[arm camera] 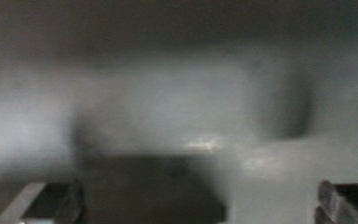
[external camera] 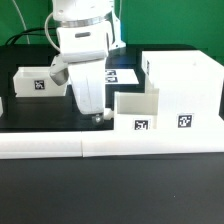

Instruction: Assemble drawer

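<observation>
The drawer's large white housing stands at the exterior view's right, with a tag on its front. One small white tray sits against its left side, also tagged. A second small tray lies at the far left. My gripper points down just left of the first tray, close above the black table. The wrist view is blurred. It shows my gripper with its two fingers wide apart and nothing between them, over a dark patch and a pale surface.
A long straight white bar runs across the black table. The marker board lies flat behind my arm. Black cables hang at the back left.
</observation>
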